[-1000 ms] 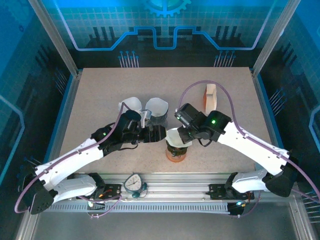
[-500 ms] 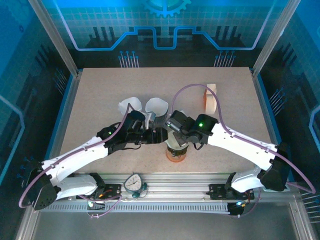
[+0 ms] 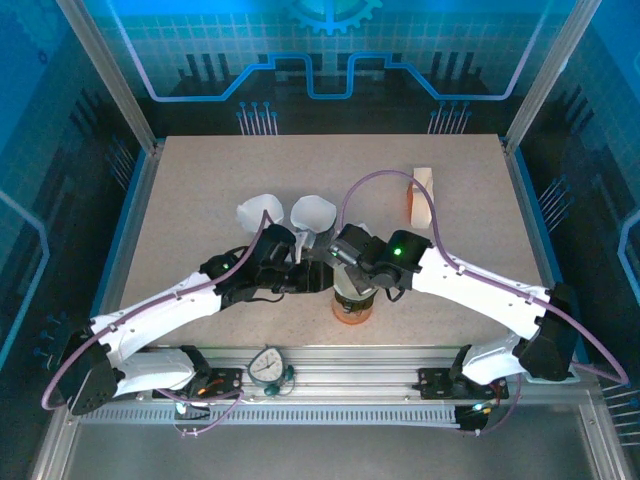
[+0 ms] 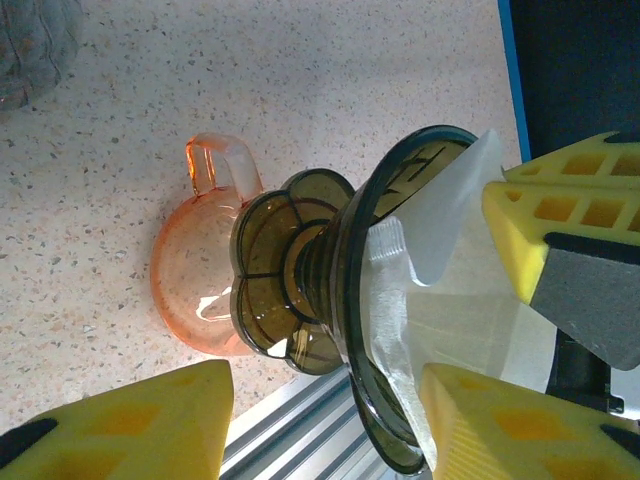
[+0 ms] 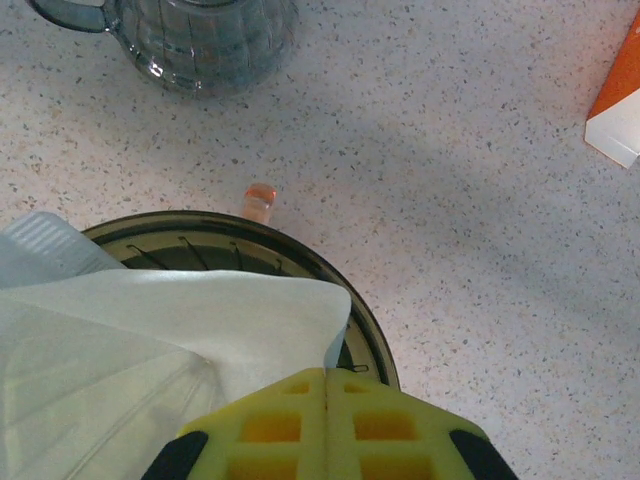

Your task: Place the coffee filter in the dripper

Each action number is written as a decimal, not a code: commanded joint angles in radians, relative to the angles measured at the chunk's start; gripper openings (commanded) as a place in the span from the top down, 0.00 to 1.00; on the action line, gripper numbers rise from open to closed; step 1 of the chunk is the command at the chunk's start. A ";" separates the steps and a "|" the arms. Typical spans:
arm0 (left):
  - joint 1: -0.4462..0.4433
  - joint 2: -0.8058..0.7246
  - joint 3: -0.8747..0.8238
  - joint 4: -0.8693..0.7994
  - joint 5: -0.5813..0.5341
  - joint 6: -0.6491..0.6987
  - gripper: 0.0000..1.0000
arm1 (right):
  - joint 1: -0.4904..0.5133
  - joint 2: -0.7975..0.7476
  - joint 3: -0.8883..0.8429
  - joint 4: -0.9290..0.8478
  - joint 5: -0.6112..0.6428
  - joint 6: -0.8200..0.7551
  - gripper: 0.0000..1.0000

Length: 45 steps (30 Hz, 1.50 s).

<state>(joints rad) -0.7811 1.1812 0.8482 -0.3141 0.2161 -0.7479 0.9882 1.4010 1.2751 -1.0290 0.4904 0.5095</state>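
Observation:
A dark smoked-glass dripper (image 4: 300, 290) stands on an orange glass cup (image 4: 190, 300) near the table's front edge, seen from above as dripper (image 3: 352, 298). The white coffee filter (image 5: 190, 320) lies inside the dripper's rim (image 5: 372, 335), partly sticking out. My right gripper (image 5: 325, 375) is shut on the filter's edge, directly over the dripper (image 3: 352, 278). My left gripper (image 4: 325, 400) is half shut, its yellow fingers (image 4: 130, 425) standing either side of the dripper's rim, with a gap on the cup side. From above, the left gripper (image 3: 318, 277) sits just left of the dripper.
Two white paper cones (image 3: 258, 210) (image 3: 312, 212) stand behind the grippers, with a clear glass jug (image 5: 200, 40) beside them. An orange-and-white box (image 3: 421, 193) is at the back right. The metal front rail (image 3: 330, 372) carries a round gauge (image 3: 268, 365).
My right gripper has moved down a little with the filter, over the dripper. My left gripper has slid right up to the dripper and its fingers have narrowed.

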 commanded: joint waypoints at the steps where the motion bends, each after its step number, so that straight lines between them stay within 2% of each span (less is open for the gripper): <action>1: -0.006 0.013 -0.006 -0.041 0.017 0.038 0.47 | 0.015 -0.007 0.001 0.003 0.011 0.024 1.00; 5: -0.006 0.012 0.000 -0.046 0.017 0.042 0.47 | 0.015 -0.045 0.019 -0.002 0.022 0.026 0.86; 9: -0.006 0.014 -0.001 -0.046 0.017 0.042 0.47 | -0.014 -0.102 0.024 -0.006 -0.032 0.025 0.59; 10: -0.006 0.014 -0.001 -0.046 0.016 0.042 0.47 | -0.030 -0.114 0.023 -0.006 -0.067 0.021 0.56; 13: -0.006 0.010 -0.001 -0.049 0.013 0.044 0.47 | -0.074 -0.138 0.008 -0.008 -0.176 0.002 0.60; 15: -0.006 0.011 -0.002 -0.048 0.011 0.043 0.47 | -0.087 -0.138 0.002 -0.014 -0.201 -0.010 0.63; 17: -0.006 0.011 -0.003 -0.047 0.013 0.041 0.47 | -0.099 -0.127 -0.001 -0.025 -0.210 -0.020 0.65; 23: -0.006 0.011 -0.005 -0.046 0.006 0.042 0.47 | -0.105 -0.109 -0.014 -0.022 -0.204 -0.030 0.85; 26: -0.006 0.012 -0.009 -0.042 0.006 0.041 0.47 | -0.105 -0.102 -0.029 -0.015 -0.200 -0.030 0.91; 38: -0.006 0.024 -0.024 -0.023 0.010 0.034 0.47 | -0.105 -0.096 -0.062 0.016 -0.197 -0.022 0.93; 40: -0.006 0.023 -0.025 -0.024 0.010 0.034 0.47 | -0.105 -0.117 -0.053 0.020 -0.186 -0.023 0.88; 42: -0.006 0.024 -0.024 -0.025 0.009 0.034 0.47 | -0.106 -0.138 -0.037 0.013 -0.172 -0.025 0.77; 45: -0.006 0.024 -0.026 -0.021 0.008 0.035 0.47 | -0.104 -0.161 -0.023 -0.002 -0.147 -0.020 0.47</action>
<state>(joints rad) -0.7811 1.1980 0.8417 -0.3340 0.2157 -0.7265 0.8932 1.2781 1.2175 -1.0180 0.3096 0.4866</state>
